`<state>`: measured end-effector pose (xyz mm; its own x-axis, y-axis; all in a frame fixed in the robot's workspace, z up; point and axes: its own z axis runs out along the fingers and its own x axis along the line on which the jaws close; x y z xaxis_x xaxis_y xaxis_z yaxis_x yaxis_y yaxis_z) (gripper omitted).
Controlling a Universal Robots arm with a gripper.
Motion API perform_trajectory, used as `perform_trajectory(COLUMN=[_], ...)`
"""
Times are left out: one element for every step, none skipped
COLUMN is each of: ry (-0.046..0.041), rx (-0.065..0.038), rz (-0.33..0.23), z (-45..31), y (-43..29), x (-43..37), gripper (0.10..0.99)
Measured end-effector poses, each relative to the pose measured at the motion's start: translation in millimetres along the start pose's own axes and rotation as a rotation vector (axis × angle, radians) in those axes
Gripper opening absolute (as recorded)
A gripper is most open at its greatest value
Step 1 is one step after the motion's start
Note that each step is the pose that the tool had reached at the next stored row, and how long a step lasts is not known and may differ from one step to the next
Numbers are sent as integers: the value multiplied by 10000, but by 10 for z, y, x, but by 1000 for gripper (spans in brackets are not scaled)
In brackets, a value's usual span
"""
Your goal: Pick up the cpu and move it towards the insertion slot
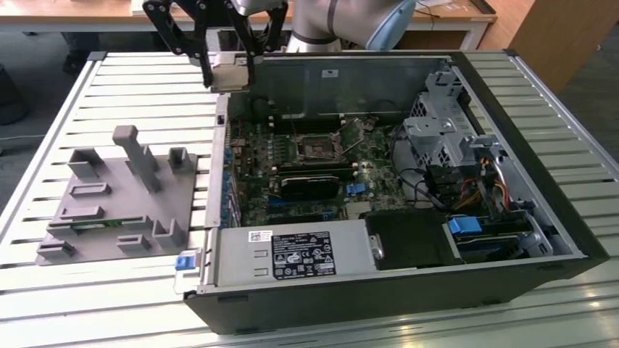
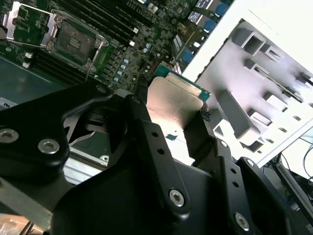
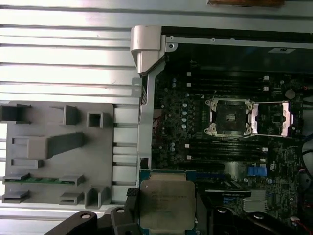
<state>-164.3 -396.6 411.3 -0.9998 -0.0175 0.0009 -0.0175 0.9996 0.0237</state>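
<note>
One cpu [image 3: 164, 204] being held flat between the two black fingers [image 2: 161, 161] of the claw [image 3: 164, 215], silvery lid showing in both wrist views, green edge peeking out at the far side in the second wrist view. Gripping it by opposite edges, pads narrow around the chip. Judging the step in hand: carrying the chip across toward the insertion slot [image 3: 230, 116], so keeping it level and square to the socket frame looks like the thing to mind, with no tilt creeping in and no squeeze beyond what the edges can take. Probably worth holding height over the memory slots and the long black card [image 1: 312, 185] while crossing, since anything proud of the motherboard [image 1: 290, 156] could catch a corner.

Hanging high over the far wall of the open computer case [image 1: 503, 290] in the exterior view, claw pointing down, wrist above the case corner toward that view's left, grey arm [image 1: 338, 22] rising behind. Lying further in, the socket with its silver frame open around a dark centre, well apart from the chip. Standing beside the case on the slatted desk [image 1: 126, 87], the grey plastic fixture [image 1: 116, 210], with a thin green circuit strip [image 3: 41, 179] in one of its recesses.
</note>
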Motion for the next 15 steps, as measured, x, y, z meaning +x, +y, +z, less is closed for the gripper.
perform_trajectory(ry=[-1, 0, 0, 0, 1, 0, 0, 0, 1, 0, 0, 0, 0, 0, 0], rx=[0, 0, 0, 1, 1, 0, 0, 0, 1, 0, 0, 0, 0, 0, 0], rz=[0, 0, 1, 0, 0, 0, 1, 0, 0, 1, 0, -1, 0, 0, 0], z=[0, 0, 0, 0, 0, 0, 0, 0, 0, 0, 0, 0, 0, 0, 0], y=[0, 0, 0, -1, -1, -1, -1, -1, -1, -2, -2, -2, -2, -2, -3], x=[-10, -19, -28, -38, -49, -59, -69, -80, -89, -99, -109, -119, -128, -137, -147], gripper=[541, 541, 541, 541, 541, 541, 541, 541, 541, 541, 541, 541, 541, 541, 541])
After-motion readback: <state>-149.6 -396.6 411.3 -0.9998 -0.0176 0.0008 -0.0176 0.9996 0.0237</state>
